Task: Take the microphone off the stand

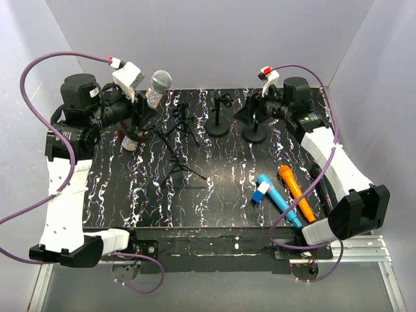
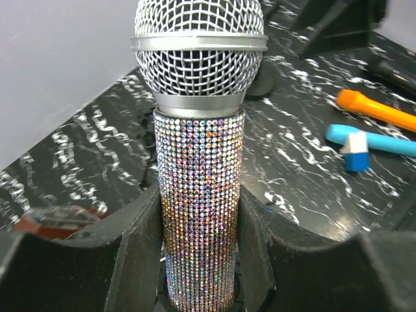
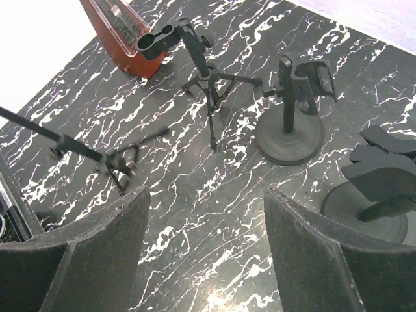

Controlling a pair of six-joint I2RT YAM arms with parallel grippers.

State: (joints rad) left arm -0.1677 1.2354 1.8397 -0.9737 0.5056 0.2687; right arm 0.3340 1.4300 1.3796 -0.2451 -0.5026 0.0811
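The rhinestone-covered microphone (image 1: pixel 158 88) is hanging in the air over the far left corner of the desk (image 1: pixel 227 175), its silver mesh head pointing up and its body tilting slightly. The left gripper (image 1: pixel 146 105) is clenching around the sparkling shaft just below the head, and the left wrist view is showing one black finger (image 2: pixel 133 253) pressing against each side of it. One tripod stand (image 1: pixel 182 123) is standing just to the microphone's right with its clip (image 3: pixel 156 42) open. A second tripod (image 1: pixel 185 168) is hanging tilted in the air, still attached to the microphone. Two round-base stands (image 1: pixel 218 120) (image 1: pixel 255 127) are standing side by side at the far centre. The right gripper (image 1: pixel 257 107) is hovering beside them, released, its fingers (image 3: pixel 104 260) spreading wide with only marbled desk between them. An orange microphone (image 1: pixel 296 192) and a blue microphone (image 1: pixel 278 198) are lying together near the right front.
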